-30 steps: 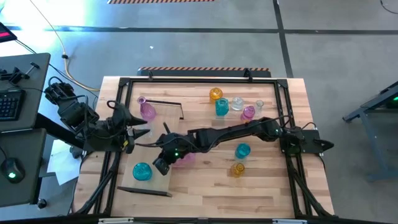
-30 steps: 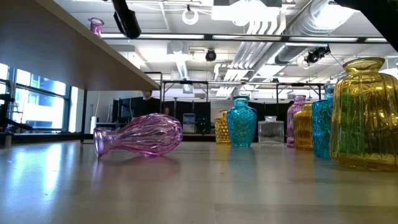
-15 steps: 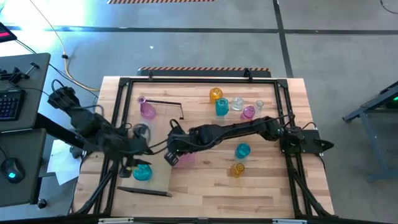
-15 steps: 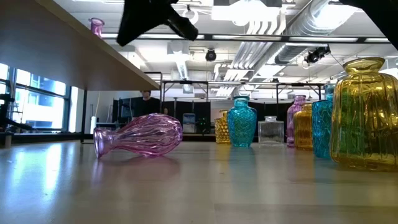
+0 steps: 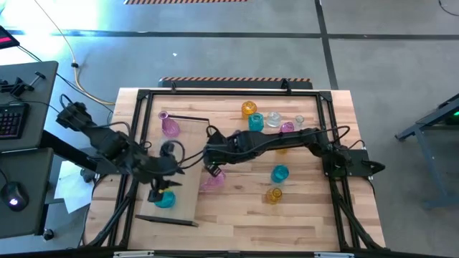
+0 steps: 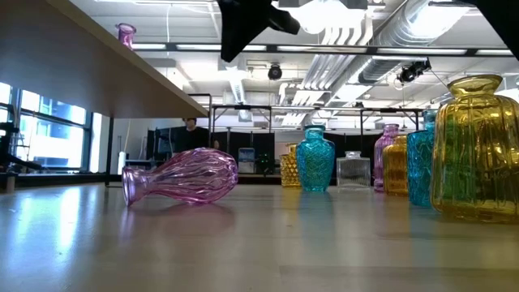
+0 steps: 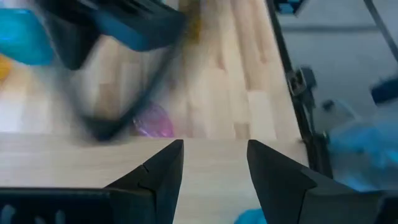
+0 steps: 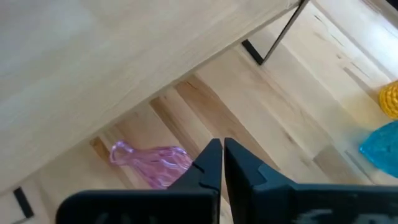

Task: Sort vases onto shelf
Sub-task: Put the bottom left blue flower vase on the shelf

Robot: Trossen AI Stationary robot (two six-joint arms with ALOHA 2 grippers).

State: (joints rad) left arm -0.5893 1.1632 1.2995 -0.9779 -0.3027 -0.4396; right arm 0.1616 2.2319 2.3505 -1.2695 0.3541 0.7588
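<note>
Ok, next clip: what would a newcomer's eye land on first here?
Probably the pink vase lying on its side on the tabletop beside the shelf, while the others stand upright. Above it hangs the right gripper, shut and empty. The left gripper is open over the shelf by a teal vase.

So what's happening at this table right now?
A two-armed robot is sorting glass vases onto a wooden shelf. The left gripper is open, empty, over the shelf by a teal vase already standing there. The right gripper is shut, holding nothing, above a pink vase lying on its side on the table beside the shelf.
</note>
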